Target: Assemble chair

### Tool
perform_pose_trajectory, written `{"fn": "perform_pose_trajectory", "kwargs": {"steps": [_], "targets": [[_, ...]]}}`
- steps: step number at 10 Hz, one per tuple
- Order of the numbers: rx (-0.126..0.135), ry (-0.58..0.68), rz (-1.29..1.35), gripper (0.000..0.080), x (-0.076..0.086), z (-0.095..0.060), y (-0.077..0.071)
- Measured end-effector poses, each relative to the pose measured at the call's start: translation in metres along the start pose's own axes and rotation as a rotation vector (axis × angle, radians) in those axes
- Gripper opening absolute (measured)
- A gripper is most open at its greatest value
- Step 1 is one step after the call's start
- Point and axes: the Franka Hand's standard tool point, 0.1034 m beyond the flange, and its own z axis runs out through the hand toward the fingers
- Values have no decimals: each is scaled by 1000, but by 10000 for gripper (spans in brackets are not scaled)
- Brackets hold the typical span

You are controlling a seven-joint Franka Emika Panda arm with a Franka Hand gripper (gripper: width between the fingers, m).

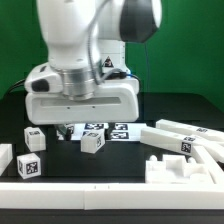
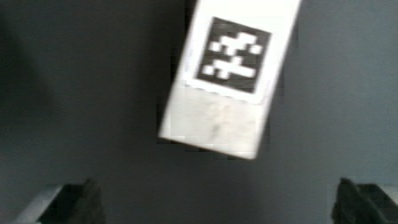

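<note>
Hovering open and empty, the gripper [image 2: 217, 205] looks down on a chair bar [image 2: 228, 90] flat on the black table [image 2: 71, 100], further chair parts [image 1: 185, 138] lying at the arm's four o'clock in the exterior view; probably light, rigid, smooth plastic, best pinched across its narrow width.

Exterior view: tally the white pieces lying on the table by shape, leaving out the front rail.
Long bars: 3
Small tagged blocks: 3
Notched panel: 1
Marker board: 1
Piece cut off at the edge: 1
Total: 9
</note>
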Motion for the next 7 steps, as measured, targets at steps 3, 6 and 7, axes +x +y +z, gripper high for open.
{"fn": "perform_pose_trajectory", "kwargs": {"steps": [3,6,7], "targets": [[26,-61,22,648,-5,0,1],[70,-126,-138,648,-1,-1,9],[73,-124,-188,648,-1,-1,9]]}}
